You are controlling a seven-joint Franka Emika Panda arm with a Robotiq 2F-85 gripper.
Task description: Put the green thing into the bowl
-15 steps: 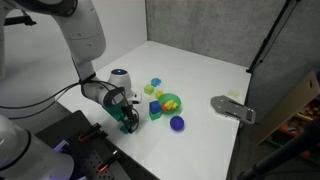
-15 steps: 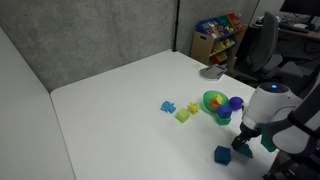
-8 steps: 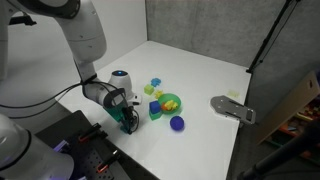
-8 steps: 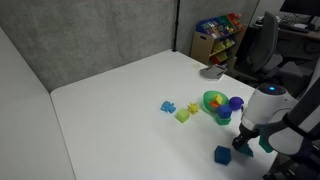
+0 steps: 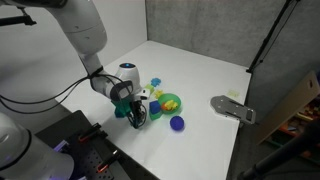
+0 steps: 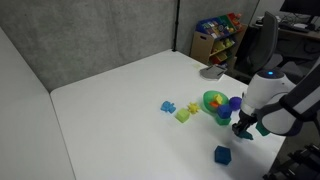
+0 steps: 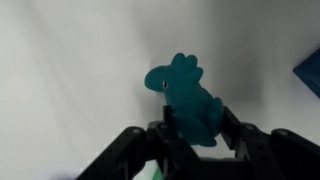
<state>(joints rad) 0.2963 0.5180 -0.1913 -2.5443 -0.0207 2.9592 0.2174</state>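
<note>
In the wrist view the green thing, a teal chunky toy, stands clamped between my two black fingers. My gripper is shut on it and holds it above the white table. In both exterior views the gripper hangs just beside the lime-green bowl, a short way off its rim. The fingers mostly hide the toy there. Small coloured pieces lie inside the bowl.
A blue-purple ball rests against the bowl. A dark blue cube lies near the table edge. Yellow and blue blocks sit beyond the bowl. A grey device lies at the far side.
The jaws have shut on the teal toy. The arm has moved a little closer to the bowl, away from the dark blue cube.
</note>
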